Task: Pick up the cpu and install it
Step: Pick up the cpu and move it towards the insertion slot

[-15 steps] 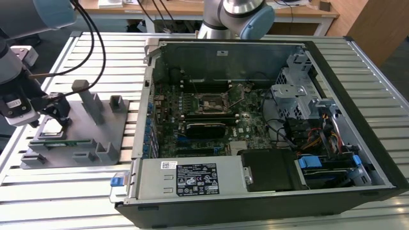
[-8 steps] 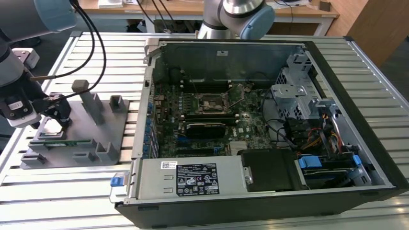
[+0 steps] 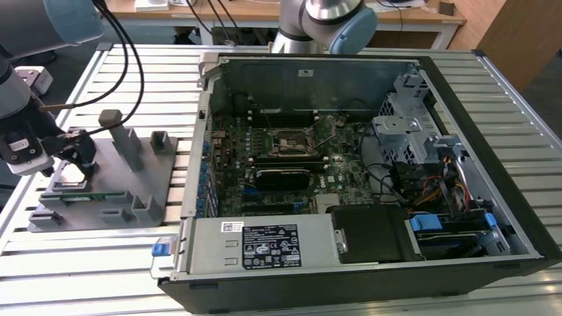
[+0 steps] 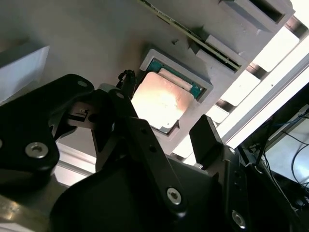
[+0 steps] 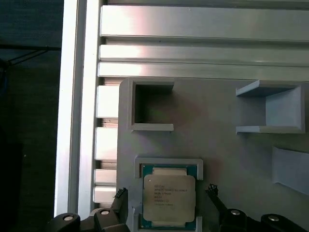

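Note:
The cpu (image 5: 169, 195) is a flat square chip with a silver top. It lies in a shallow pocket of the grey fixture plate (image 5: 222, 140), which sits on the slatted table at the exterior view's left. My gripper (image 5: 166, 193) hangs just above it, open. One black fingertip (image 5: 120, 195) stands on each side of the chip without touching it. The second wrist view shows the cpu (image 4: 161, 101) between the fingers (image 4: 205, 137). In the exterior view the gripper (image 3: 75, 158) sits over the cpu (image 3: 68, 178). The motherboard socket (image 3: 290, 141) lies inside the open computer case.
The open computer case (image 3: 491, 131) takes up the exterior view's middle and right, with drive cages and cables inside. The fixture plate (image 3: 114, 197) carries upright posts (image 3: 118, 135) and a green memory stick (image 3: 83, 195). Cables hang beside the arm.

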Robot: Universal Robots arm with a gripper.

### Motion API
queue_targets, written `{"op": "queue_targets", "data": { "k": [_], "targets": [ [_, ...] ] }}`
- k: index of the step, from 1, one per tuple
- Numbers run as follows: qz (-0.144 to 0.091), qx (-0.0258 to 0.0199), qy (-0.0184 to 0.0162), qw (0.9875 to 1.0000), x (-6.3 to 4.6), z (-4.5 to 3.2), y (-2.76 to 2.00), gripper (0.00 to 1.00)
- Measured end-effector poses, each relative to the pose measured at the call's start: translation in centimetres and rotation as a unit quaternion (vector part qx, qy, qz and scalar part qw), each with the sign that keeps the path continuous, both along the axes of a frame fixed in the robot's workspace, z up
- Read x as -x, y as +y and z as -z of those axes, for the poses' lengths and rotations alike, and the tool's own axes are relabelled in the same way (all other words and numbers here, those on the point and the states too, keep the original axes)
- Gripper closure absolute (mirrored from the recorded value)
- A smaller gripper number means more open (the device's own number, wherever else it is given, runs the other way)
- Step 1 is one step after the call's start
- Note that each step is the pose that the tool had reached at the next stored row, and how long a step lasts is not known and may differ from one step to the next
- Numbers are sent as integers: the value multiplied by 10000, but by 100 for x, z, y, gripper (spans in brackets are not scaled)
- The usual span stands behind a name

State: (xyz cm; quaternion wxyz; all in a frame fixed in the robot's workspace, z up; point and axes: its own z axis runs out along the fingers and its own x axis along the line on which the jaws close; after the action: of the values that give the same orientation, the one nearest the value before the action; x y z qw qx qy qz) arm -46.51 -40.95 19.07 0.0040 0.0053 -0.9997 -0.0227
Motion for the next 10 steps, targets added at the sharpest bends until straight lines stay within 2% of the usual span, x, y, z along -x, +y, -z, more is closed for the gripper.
{"op": "queue_targets", "data": {
  "k": [10],
  "targets": [
    [62,1,0,10000,-3,54,20,28]
  ]
}}
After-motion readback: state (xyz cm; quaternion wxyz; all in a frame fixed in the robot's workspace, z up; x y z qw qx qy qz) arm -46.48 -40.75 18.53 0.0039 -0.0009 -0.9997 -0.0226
